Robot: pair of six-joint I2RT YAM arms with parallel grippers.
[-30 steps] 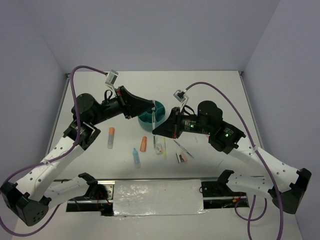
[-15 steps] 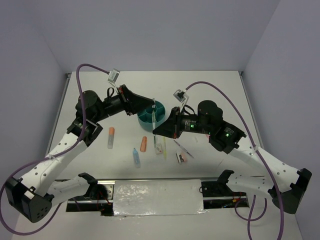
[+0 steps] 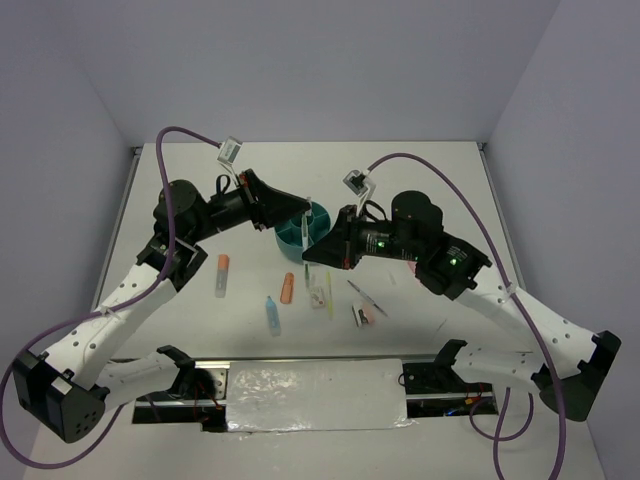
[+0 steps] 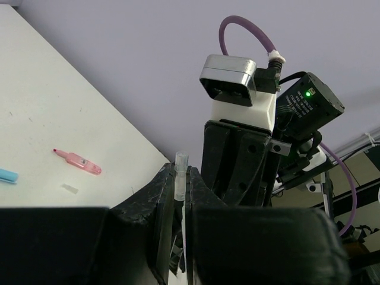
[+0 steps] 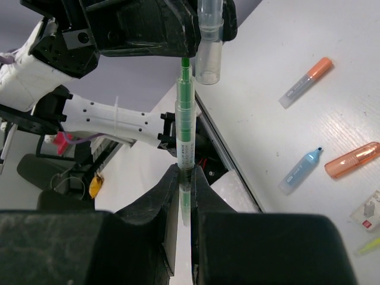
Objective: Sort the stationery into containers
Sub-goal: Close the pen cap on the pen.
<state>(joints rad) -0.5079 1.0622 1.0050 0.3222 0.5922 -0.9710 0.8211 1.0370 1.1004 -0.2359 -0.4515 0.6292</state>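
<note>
My right gripper [image 5: 186,172] is shut on a green highlighter [image 5: 185,124] that stands upright with its tip bare. Just above that tip hangs a clear plastic cap [image 5: 209,47], pinched in my left gripper [image 4: 181,171], which is shut on it. In the top view both grippers, left [image 3: 300,213] and right [image 3: 310,256], meet at the near side of the teal organiser bowl [image 3: 325,212], partly hiding it. Loose stationery lies on the table in front: two orange markers [image 3: 222,270] [image 3: 288,288], a light-blue marker [image 3: 271,313], a thin pen [image 3: 362,295] and a pink piece [image 3: 365,312].
A pink pen [image 4: 78,162] and a small white piece [image 4: 70,189] lie on the table in the left wrist view. A yellow-green item [image 3: 325,292] lies beside the orange marker. A foil-covered strip [image 3: 315,392] runs along the near edge between the arm bases.
My right arm has lifted slightly and edged left toward the left gripper with the highlighter. The left arm's elbow has shifted a little; the cap stays over the bowl.
</note>
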